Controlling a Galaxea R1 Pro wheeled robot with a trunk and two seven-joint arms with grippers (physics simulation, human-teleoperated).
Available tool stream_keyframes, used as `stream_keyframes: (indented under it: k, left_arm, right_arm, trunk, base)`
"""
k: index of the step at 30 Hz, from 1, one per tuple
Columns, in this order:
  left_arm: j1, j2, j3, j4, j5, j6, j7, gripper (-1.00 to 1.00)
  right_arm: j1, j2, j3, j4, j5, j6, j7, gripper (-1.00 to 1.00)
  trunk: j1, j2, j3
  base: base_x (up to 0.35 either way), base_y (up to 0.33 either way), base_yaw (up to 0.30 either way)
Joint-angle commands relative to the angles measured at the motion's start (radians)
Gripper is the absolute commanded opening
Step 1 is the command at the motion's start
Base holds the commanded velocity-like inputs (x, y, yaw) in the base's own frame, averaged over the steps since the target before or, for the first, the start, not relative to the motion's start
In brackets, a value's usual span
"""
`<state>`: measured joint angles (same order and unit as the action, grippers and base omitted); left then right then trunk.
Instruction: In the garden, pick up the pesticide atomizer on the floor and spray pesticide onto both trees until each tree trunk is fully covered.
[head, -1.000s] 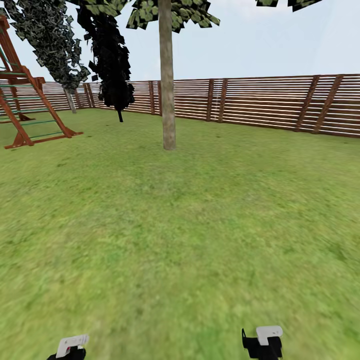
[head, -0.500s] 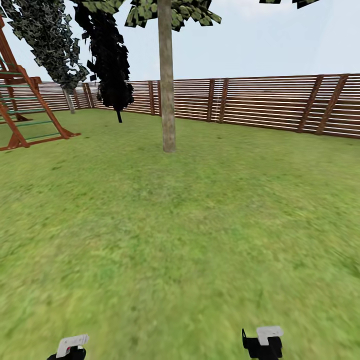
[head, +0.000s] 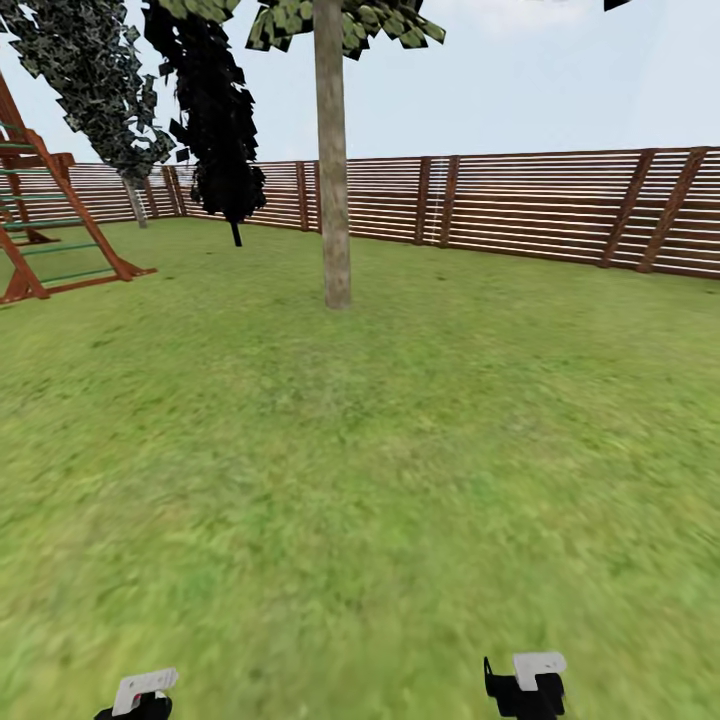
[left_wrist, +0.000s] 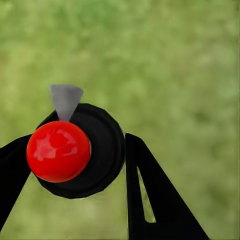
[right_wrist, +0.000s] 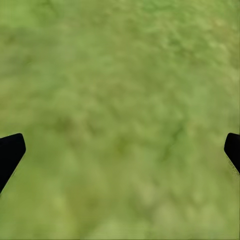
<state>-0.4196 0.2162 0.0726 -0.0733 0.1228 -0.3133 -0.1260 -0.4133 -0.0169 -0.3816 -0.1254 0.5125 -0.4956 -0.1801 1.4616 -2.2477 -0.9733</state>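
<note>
The left tool (left_wrist: 75, 160) is closed around the pesticide atomizer (left_wrist: 75, 150), whose black round body with a glossy red ball on top and a small grey nozzle sits between the two dark fingers (left_wrist: 155, 200), above blurred lawn. The right tool (right_wrist: 120, 150) is spread wide and holds nothing; its two dark fingertips (right_wrist: 10, 152) stand far apart over bare grass.

In the head view both arms show low at the near edge, the left one (head: 140, 693) at the left and the right one (head: 527, 683) at the right, each with a white-and-black end. Beyond them the lawn (head: 380, 450) stretches to a tree (head: 333, 150) standing far ahead, slightly left of centre; its pale, brown-mottled trunk (head: 335, 220) rises straight from the grass to a crown of flat green leaves. Further left stand a narrow dark tree (head: 220, 120) and a paler leafy one (head: 95, 90). A red-brown wooden climbing frame (head: 50, 230) sits at the far left. A brown slatted fence (head: 540, 205) closes the far side.
</note>
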Motion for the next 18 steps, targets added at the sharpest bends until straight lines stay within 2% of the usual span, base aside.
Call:
stream_keyframes:
  k: [1,18]
  left_arm:
    - [-0.001,0.000,0.007,0.001,0.009,-0.001,-0.010,-1.00]
    - [-0.001,0.000,0.007,0.001,0.009,-0.001,-0.010,-1.00]
  right_arm:
    - [-0.001,0.000,-0.005,0.001,0.011,-0.003,-0.005,1.00]
    - [-0.001,0.001,-0.004,0.002,0.012,-0.003,-0.005,1.00]
  trunk:
    - [0.000,0.000,-0.001]
    - [0.000,0.000,-0.001]
  base:
    - [0.340,0.000,0.000]
    - [0.340,0.000,0.000]
